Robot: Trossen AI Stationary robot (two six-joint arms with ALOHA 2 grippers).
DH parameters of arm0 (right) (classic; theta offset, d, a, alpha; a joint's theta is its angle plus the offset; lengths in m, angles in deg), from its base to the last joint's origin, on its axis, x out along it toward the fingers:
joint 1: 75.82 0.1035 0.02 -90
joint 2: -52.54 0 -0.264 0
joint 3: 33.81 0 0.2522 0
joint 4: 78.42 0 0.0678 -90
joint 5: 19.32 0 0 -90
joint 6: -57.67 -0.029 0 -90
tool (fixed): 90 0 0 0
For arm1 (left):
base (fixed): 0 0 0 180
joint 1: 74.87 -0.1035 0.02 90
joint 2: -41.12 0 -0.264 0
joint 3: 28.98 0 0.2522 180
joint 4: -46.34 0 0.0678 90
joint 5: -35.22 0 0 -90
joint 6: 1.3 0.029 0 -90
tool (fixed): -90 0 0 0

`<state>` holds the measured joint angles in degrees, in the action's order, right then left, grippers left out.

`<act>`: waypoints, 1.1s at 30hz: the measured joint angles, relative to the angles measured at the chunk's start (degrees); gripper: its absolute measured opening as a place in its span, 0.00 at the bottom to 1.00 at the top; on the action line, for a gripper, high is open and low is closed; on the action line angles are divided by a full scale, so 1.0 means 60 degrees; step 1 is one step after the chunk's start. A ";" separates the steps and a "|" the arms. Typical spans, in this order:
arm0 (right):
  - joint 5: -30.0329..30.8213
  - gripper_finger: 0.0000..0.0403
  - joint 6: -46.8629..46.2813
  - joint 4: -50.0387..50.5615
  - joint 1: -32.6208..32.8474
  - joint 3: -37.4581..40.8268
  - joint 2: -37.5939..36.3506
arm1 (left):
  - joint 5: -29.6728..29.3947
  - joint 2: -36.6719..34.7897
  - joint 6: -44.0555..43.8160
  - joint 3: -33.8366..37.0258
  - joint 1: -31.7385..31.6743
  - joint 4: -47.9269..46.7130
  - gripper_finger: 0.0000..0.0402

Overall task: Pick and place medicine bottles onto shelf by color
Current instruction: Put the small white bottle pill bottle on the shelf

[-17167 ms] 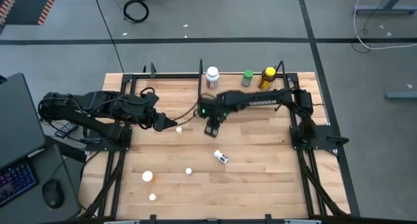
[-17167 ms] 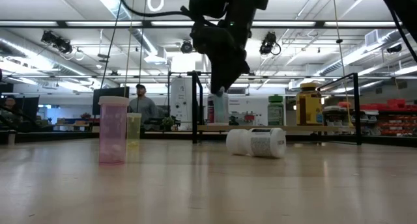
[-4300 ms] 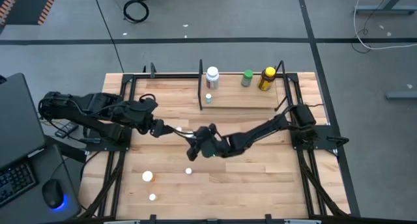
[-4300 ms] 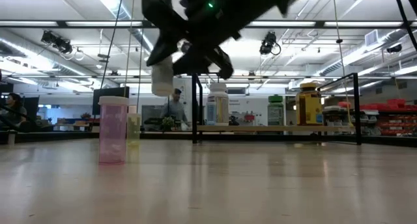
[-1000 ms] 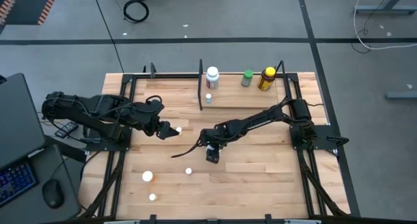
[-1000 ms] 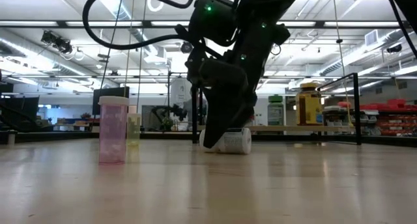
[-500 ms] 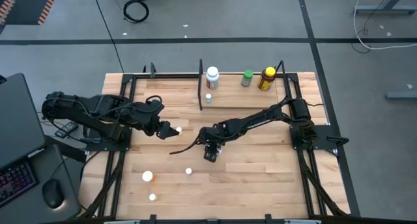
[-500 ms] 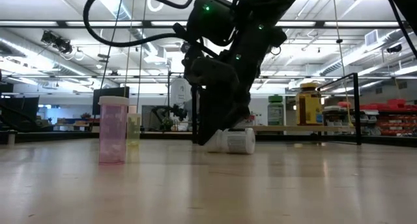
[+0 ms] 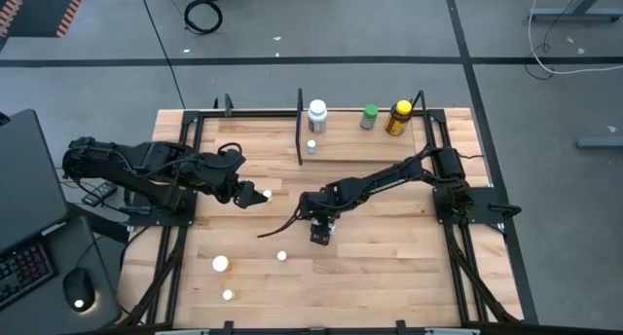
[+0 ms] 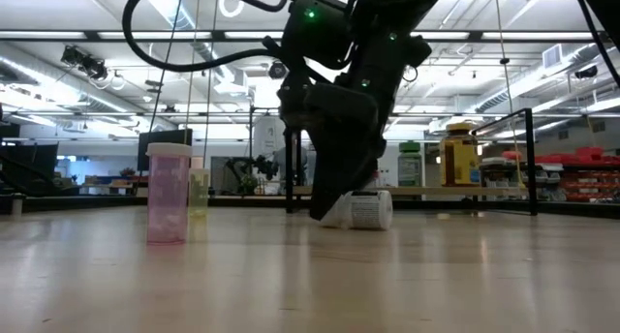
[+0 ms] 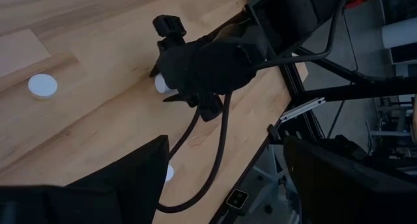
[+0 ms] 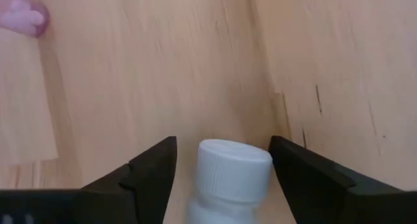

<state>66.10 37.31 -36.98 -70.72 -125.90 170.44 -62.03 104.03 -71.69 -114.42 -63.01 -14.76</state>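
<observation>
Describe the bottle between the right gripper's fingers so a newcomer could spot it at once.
Start at the middle of the wooden table, where the right gripper reaches down. The white bottle lies on its side between its open fingers. Unlike the other bottles on the table, it lies flat instead of standing upright.

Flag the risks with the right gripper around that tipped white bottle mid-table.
1. The white bottle lies on its side between the open fingers of the right gripper, untouched by either finger; being round, it may roll or squirt out when they close.
2. A dark cable loops in the air above the table and could snag.
3. The left gripper waits nearby; a wide lift might clip it.
</observation>
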 joint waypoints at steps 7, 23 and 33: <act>0.0005 0.51 -0.0003 0.0295 -0.0005 -0.0007 -0.0007 | 0.0000 0.0000 -0.0002 0.0001 0.0000 -0.0002 0.76; 0.0766 0.39 -0.0607 -0.3344 -0.0250 -0.0175 -0.0524 | -0.0203 0.0000 -0.0196 0.0000 0.0184 0.0006 0.76; 0.4083 0.39 -0.2305 -0.8626 0.0893 0.1290 -0.0637 | -0.3268 -0.1099 -0.0742 0.0003 0.0939 0.0014 0.76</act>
<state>90.60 23.48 -88.74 -65.36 -118.16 166.62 -81.64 97.44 -76.14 -114.40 -57.37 -14.67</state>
